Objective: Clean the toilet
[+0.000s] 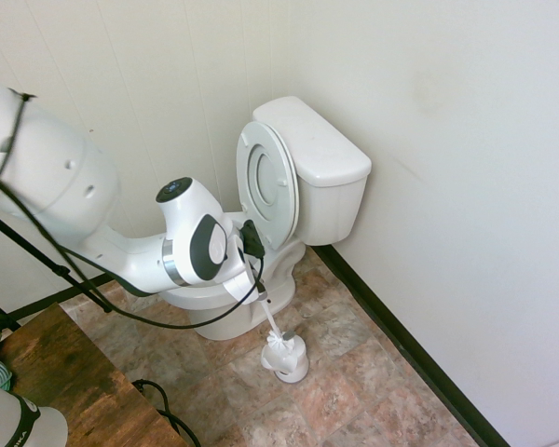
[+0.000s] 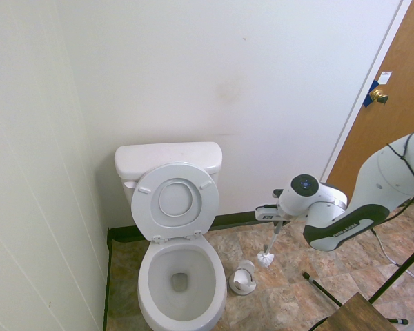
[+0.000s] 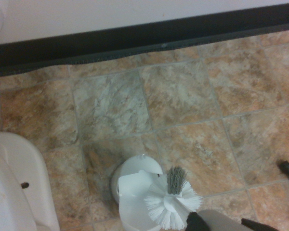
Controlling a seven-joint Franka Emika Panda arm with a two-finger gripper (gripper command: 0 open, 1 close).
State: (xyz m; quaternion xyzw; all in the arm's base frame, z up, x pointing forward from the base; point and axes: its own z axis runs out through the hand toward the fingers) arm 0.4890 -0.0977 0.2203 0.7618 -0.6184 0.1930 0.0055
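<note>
Holder (image 2: 242,278) beside toilet (image 2: 181,281), brush (image 2: 265,258) beyond

Accessible from above at the bowl (image 2: 146,287), obstructed behind by raised seat (image 2: 205,204) and tank (image 2: 169,153), alongside by the holder (image 2: 242,281).

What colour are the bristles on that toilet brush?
Mostly white, with a grey tuft on one side; the wrist view shows it best.
</note>
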